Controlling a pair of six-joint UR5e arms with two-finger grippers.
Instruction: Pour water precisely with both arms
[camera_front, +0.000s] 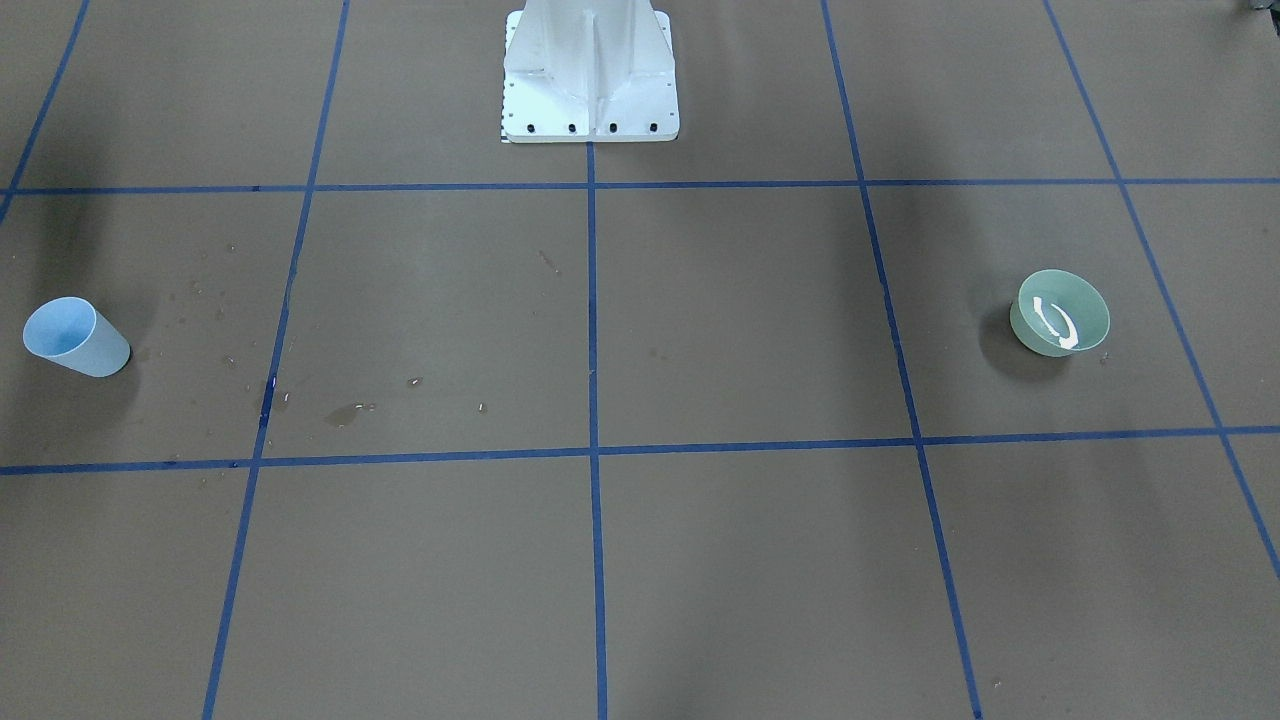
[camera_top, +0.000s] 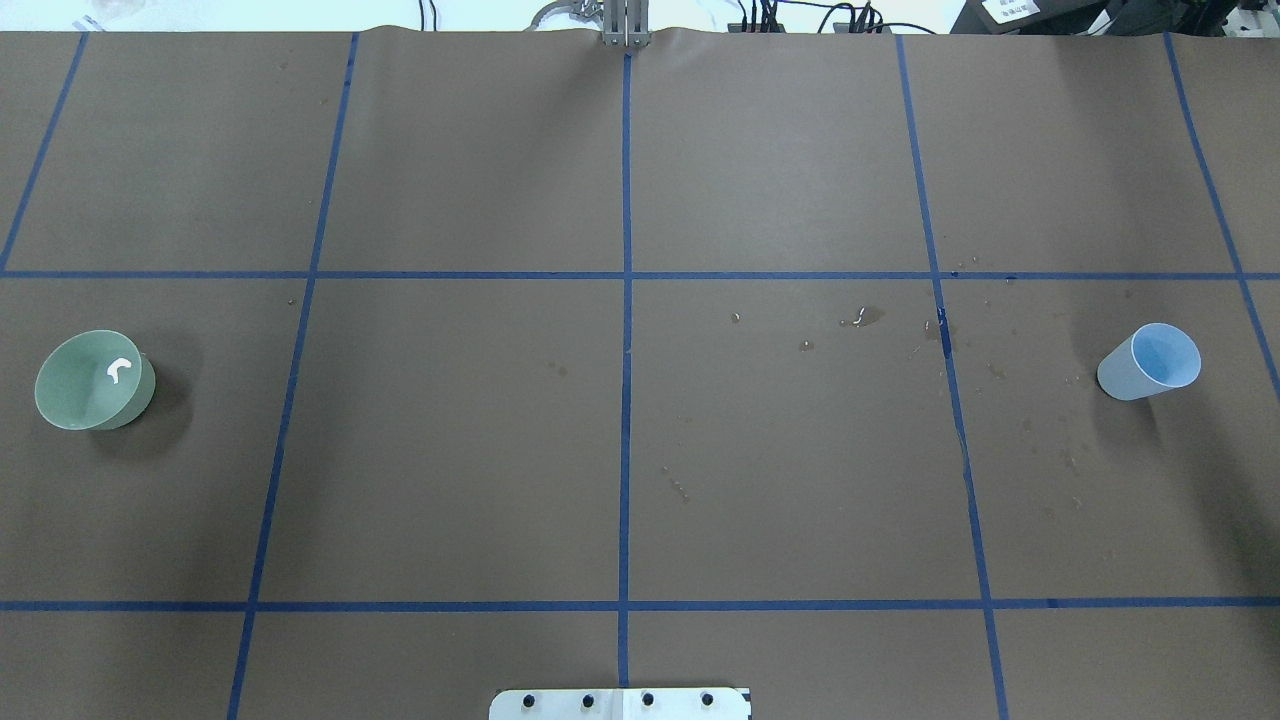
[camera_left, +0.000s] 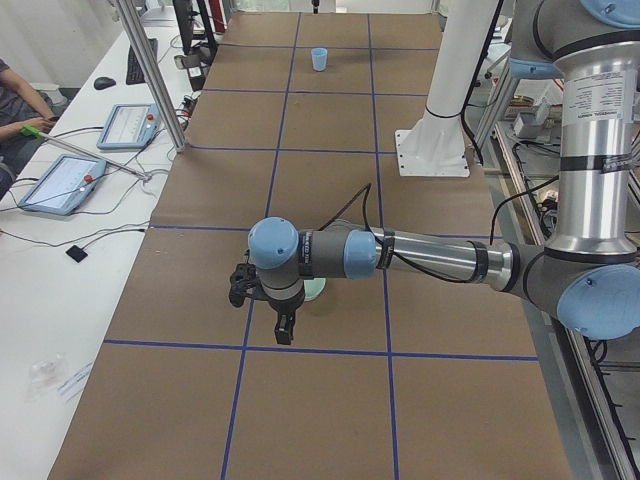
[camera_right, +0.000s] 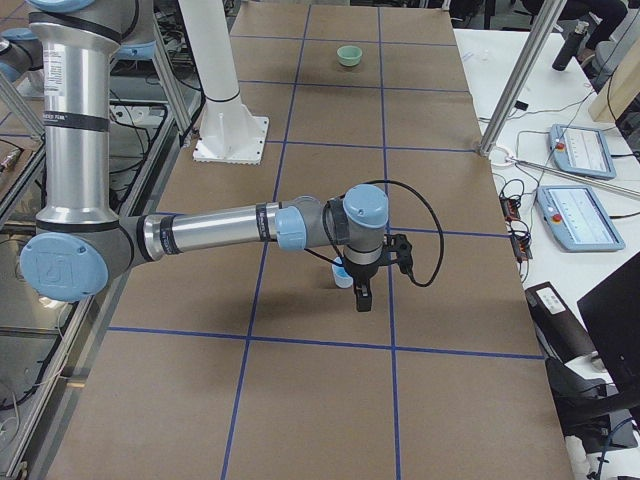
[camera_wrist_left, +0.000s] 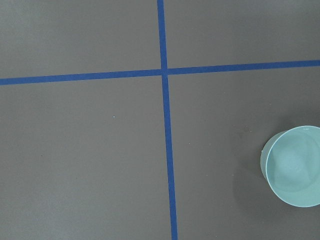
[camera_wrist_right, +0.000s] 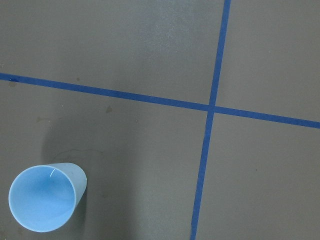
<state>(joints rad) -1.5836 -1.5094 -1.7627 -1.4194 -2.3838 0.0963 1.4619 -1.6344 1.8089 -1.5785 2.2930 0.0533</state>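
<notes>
While the left arm and right arm are reaching over the brown paper-covered table, the left gripper is hovering near the pale green round plastic bowl, the right gripper near the light blue plastic cup. We cannot tell whether either claw is spread. Water is possibly glinting white inside the bowl; droplets are dotting the paper toward the cup.

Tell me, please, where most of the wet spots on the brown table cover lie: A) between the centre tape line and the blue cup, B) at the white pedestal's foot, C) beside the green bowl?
A: in the overhead view the wet spots lie scattered between the centre tape line and the blue cup, and none show next to the green bowl.
</notes>
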